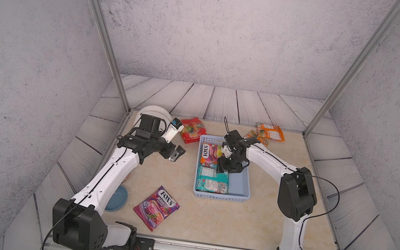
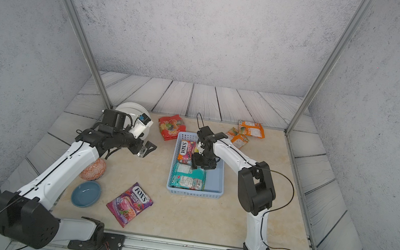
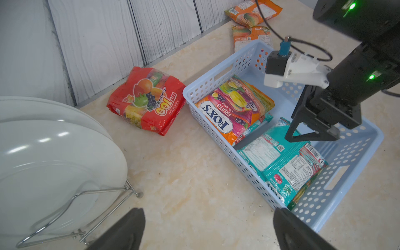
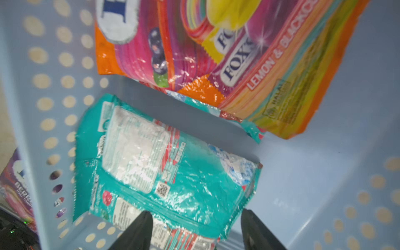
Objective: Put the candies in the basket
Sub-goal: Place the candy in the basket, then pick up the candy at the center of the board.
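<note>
Orange-pink bag [image 3: 233, 108] in basket [image 3: 195, 95]: "FOX'S FRUITS OVAL CANDY", "LEMON & BLACK…", "HALAL".
Purple bag [image 1: 156, 207], 7 o'clock of basket: "FOX'S BERRIES".
Red bag [image 3: 147, 100], 11 o'clock: "100".

Left arm [image 1: 111, 173], right arm [image 1: 266, 157] were white-shelled, black-jointed; black cables [image 1: 331, 185] looped off them; right gripper [image 4: 195, 211] was black; green lights [image 3: 371, 76] glowed on wrist.

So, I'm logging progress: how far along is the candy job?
Done: FOX'S Fruits bag and teal bags lie in the basket. In hand: nothing; right gripper open over the basket, left gripper open. Left: red bag, purple bag, two orange bags outside.
</note>
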